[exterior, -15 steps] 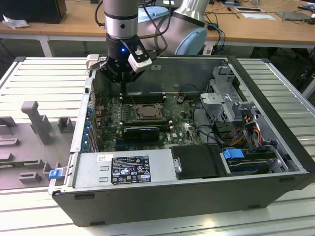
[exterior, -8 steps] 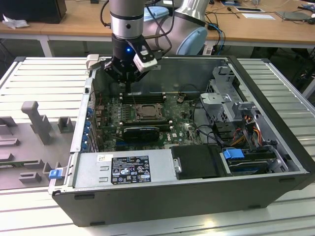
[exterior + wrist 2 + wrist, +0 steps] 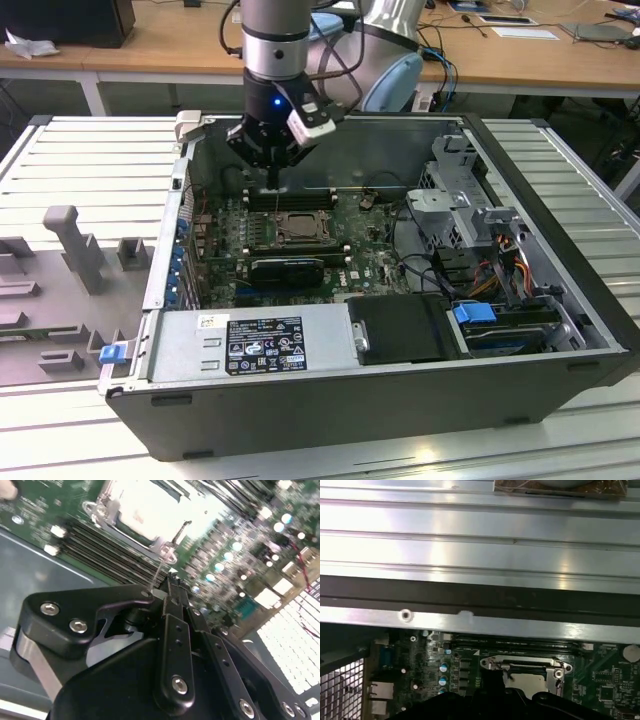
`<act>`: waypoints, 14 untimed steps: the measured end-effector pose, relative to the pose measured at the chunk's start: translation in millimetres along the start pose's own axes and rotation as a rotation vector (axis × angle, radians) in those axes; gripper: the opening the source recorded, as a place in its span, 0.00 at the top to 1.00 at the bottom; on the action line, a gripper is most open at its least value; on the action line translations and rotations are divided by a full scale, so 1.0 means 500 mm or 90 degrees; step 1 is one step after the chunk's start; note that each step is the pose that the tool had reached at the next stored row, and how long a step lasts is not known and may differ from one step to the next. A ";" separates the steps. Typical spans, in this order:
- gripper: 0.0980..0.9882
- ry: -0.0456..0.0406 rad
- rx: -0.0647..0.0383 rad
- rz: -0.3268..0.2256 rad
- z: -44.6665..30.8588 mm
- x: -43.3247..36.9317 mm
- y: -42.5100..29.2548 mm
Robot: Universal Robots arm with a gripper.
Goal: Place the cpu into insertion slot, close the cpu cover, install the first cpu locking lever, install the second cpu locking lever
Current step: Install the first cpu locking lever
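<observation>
Pincer (image 3: 273, 183) fingers were drawn together into one narrow black tip, held low just behind the single insertion slot (image 3: 272, 232) on the green motherboard (image 3: 375, 250). One square socket showed, with a dark metal frame. In it lay one cpu (image 3: 142, 507), flat and pale. The cpu cover (image 3: 525, 663), a thin silvery frame plate with a window, lay down around the chip. In the second wrist view one thin wire lever (image 3: 158, 572) rose from the socket's corner up to the fingertips; whether it was pinched between them could not be told. Several long black memory slots (image 3: 290, 198) ran beside the socket, right under the tip. The board sat inside one open grey metal computer case (image 3: 330, 400), which lay on a table (image 3: 90, 160) of ribbed aluminium slats. Two blue plastic tabs (image 3: 113, 352) marked the case's near side.
</observation>
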State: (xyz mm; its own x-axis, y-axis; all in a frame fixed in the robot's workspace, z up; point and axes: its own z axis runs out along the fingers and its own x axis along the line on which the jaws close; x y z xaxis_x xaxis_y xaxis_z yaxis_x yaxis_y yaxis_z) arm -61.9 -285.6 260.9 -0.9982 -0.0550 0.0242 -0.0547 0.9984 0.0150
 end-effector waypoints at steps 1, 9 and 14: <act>0.99 0.0000 0.000 0.000 0.000 -0.013 -0.001; 0.99 -0.0011 -0.018 0.007 0.018 -0.040 -0.002; 0.99 -0.0204 -0.017 0.007 0.027 -0.043 -0.001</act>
State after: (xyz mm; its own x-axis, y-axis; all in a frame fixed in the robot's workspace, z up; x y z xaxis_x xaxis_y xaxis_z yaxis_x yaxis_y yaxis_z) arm -40.9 -284.9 247.1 -0.9990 -0.0438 -0.0075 -0.0441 0.9981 0.0421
